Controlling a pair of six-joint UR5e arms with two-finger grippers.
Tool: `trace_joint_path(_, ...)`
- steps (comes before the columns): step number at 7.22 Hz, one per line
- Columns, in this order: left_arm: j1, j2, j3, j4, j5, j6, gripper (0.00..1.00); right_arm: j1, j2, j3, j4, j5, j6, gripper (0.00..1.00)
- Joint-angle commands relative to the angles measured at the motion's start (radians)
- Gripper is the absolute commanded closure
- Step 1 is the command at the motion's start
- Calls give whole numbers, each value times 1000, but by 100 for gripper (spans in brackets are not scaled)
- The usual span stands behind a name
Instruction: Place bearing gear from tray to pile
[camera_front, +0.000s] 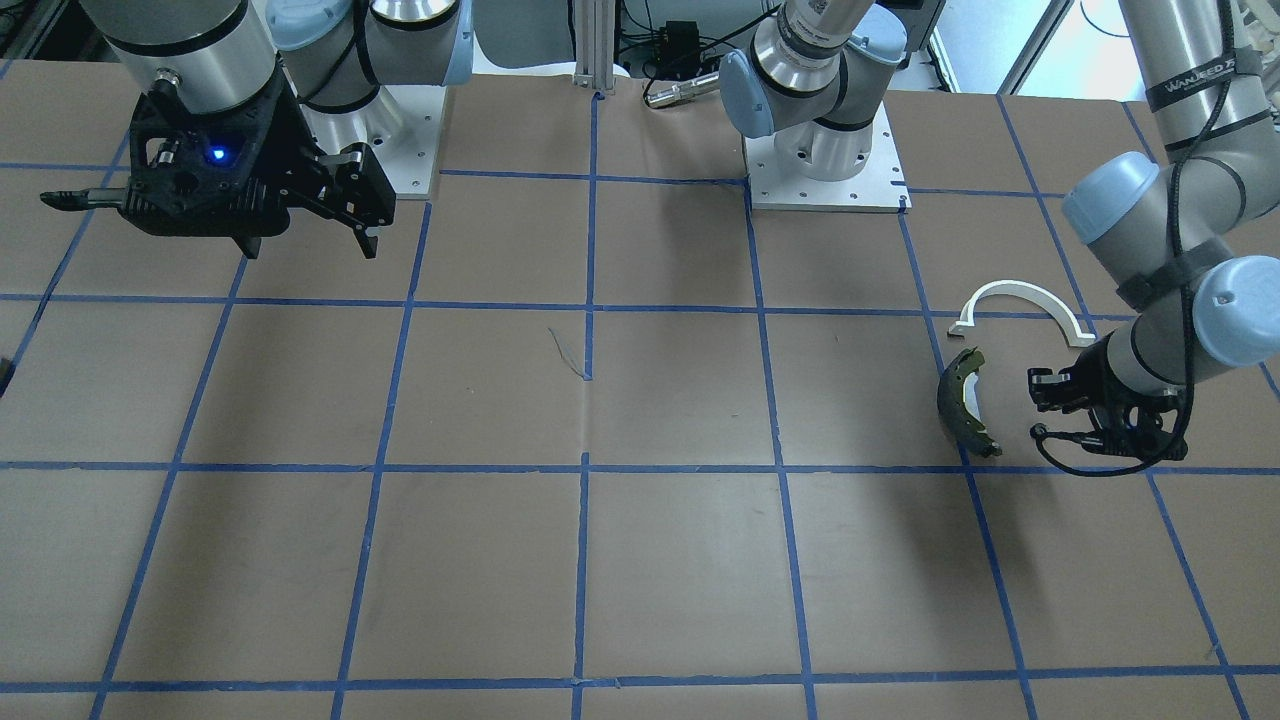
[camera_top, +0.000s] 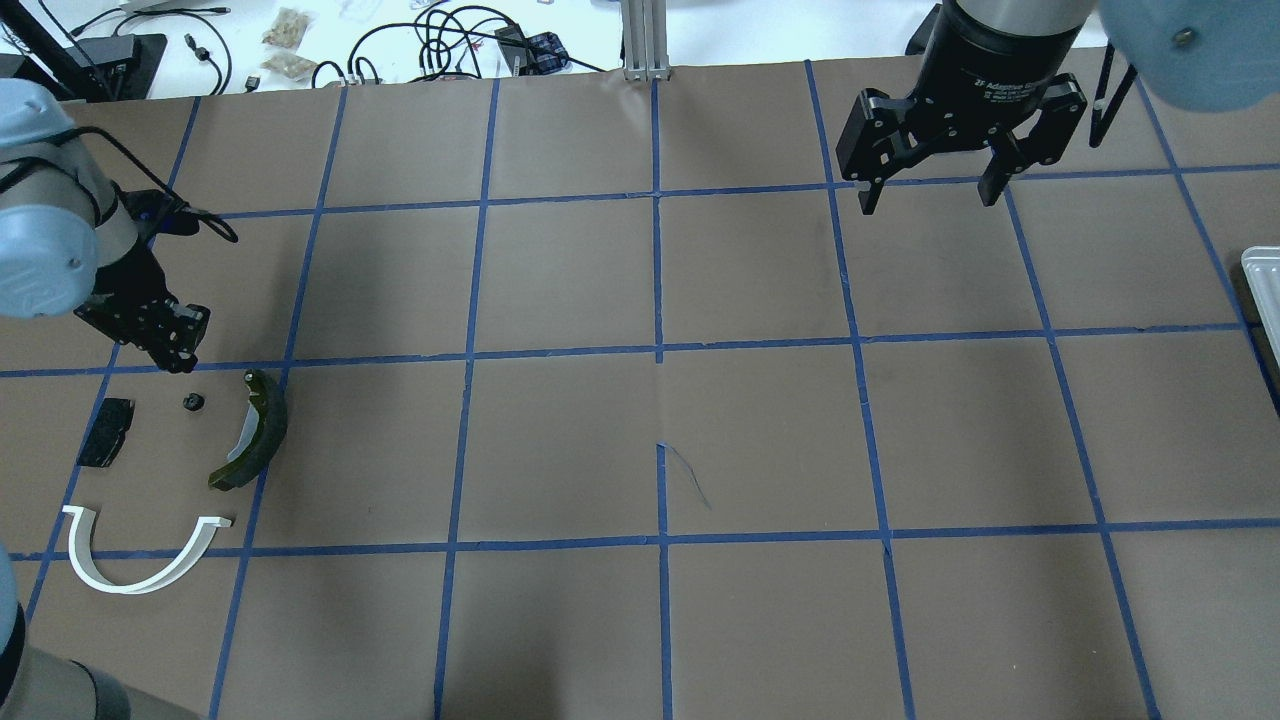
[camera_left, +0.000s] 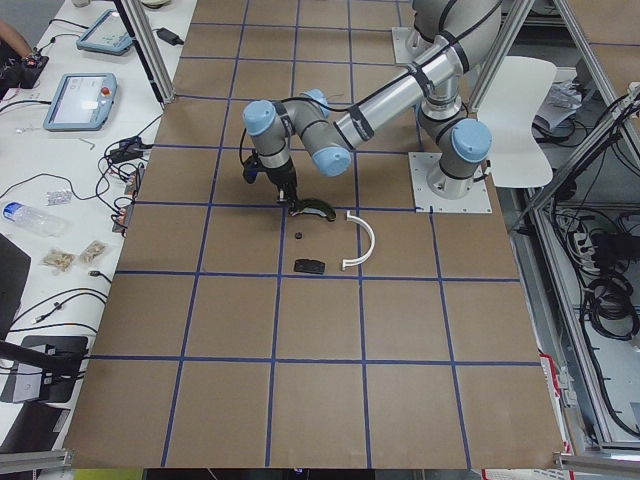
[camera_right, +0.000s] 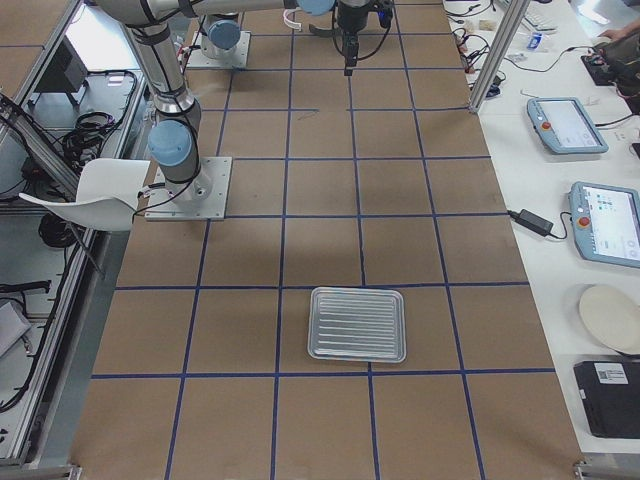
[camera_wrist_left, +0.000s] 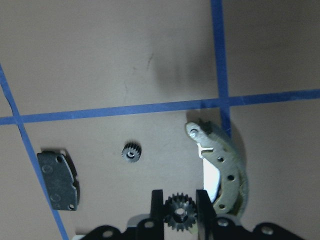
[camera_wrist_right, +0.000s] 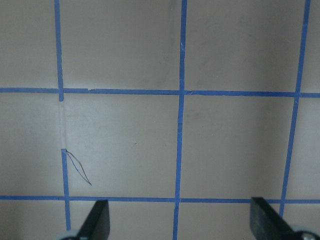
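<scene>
My left gripper (camera_wrist_left: 180, 202) is shut on a small black bearing gear (camera_wrist_left: 180, 214) and holds it just above the table beside the pile. In the pile lie a dark curved brake shoe (camera_wrist_left: 222, 172), a small black pad (camera_wrist_left: 59, 180) and a second small gear (camera_wrist_left: 131, 151). From overhead, the left gripper (camera_top: 172, 345) is just behind that gear (camera_top: 193, 402), the pad (camera_top: 105, 432), the brake shoe (camera_top: 255, 430) and the white arch (camera_top: 140, 560). My right gripper (camera_top: 928, 200) is open and empty, high over the table's far right. The metal tray (camera_right: 357, 324) lies empty.
Brown table with a blue tape grid. The tray's edge (camera_top: 1265, 300) shows at the overhead view's right border. Cables and clutter lie past the table's far edge. The right wrist view shows only bare table between the open fingers (camera_wrist_right: 95, 222).
</scene>
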Motion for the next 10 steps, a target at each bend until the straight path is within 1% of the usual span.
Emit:
trace_joint_path(1, 60, -1, -177, 264, -61, 51, 100, 0, -1, 2, -1, -1, 0, 0)
trace_joint_path(3, 60, -16, -193, 271, -131, 45, 100, 0, -1, 2, -1, -1, 0, 0)
trace_joint_path(7, 63, -24, -170, 289, -132, 59, 100, 0, -1, 2, 1, -1, 0, 0)
trace_joint_path(10, 63, -32, -169, 338, -135, 56, 100, 0, -1, 4, 2, -1, -2, 0)
